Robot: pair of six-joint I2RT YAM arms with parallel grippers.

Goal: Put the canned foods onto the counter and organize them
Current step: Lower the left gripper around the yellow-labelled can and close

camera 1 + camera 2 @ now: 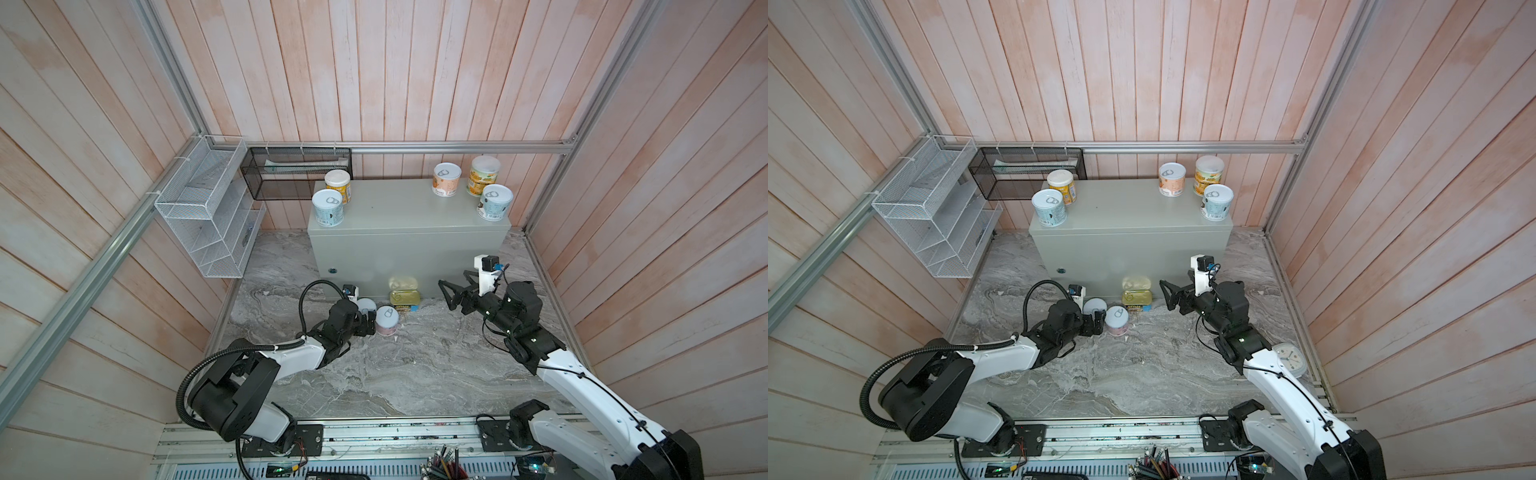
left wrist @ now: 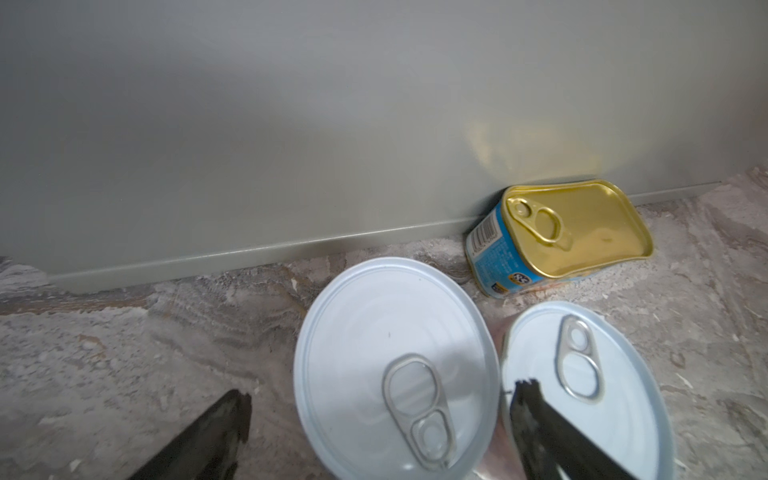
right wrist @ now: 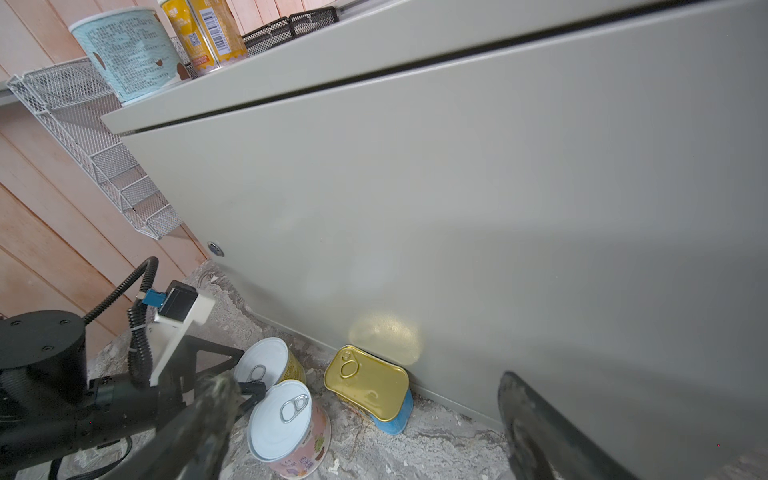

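On the marble floor, a white-topped yellow can (image 1: 366, 306) (image 2: 395, 353) stands between the fingers of my open left gripper (image 1: 365, 312) (image 2: 380, 399), with a gap at each side. One finger lies over the pink can (image 1: 387, 320) (image 2: 582, 374) beside it. The gold-topped tin (image 1: 404, 298) (image 3: 368, 384) leans against the counter's front. My right gripper (image 1: 446, 296) (image 3: 365, 399) hovers open and empty to the right of the tin. The counter (image 1: 399, 208) carries a pale blue can (image 1: 328, 207) and a yellow can (image 1: 337, 185) at its left end, and several cans (image 1: 484, 174) at its right end.
A white wire basket (image 1: 208, 216) hangs on the left wall. A black mesh basket (image 1: 297, 172) hangs behind the counter's left end. A small clock (image 1: 1289, 358) lies on the floor by my right arm. A cup of pencils (image 1: 444, 461) stands at the front rail.
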